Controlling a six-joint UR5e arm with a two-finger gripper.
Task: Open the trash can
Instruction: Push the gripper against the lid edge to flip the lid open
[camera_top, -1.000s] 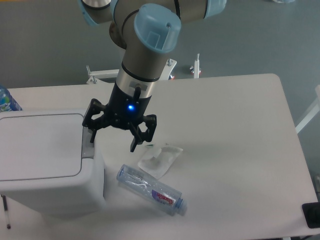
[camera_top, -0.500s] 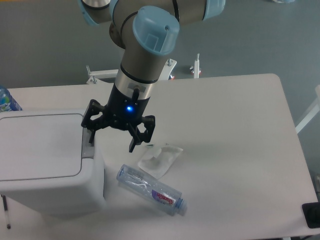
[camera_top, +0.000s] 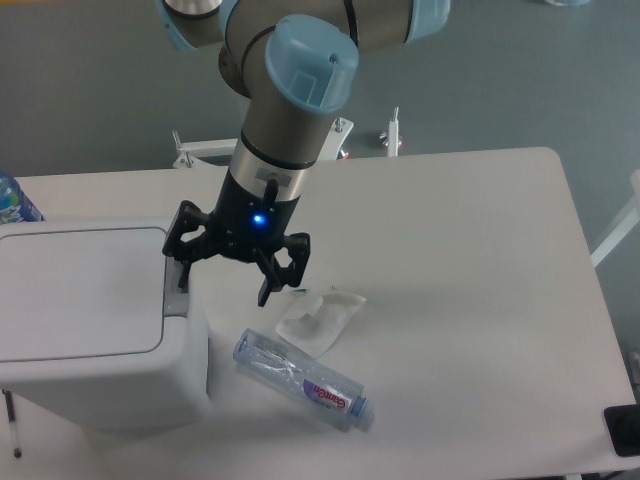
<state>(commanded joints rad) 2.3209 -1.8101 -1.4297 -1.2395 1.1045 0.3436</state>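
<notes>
With its jaws spread, the gripper (camera_top: 228, 278) could slip off the grey push tab (camera_top: 177, 285) (lid closed), leaving the trash can (camera_top: 90, 320) shut.

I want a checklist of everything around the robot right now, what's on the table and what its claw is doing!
Surface: white table, mostly bare on the right.
Job's things: trash can at the left, lid shut, grey push tab on its right edge.
Clutter: clear plastic bottle lying on its side; crumpled white wrapper just behind it; another bottle at the left edge.
Grippers: gripper open, one finger by the push tab, holding nothing.
Cables: nothing seen.
Surroundings: grey floor; white metal frame behind the table.
</notes>
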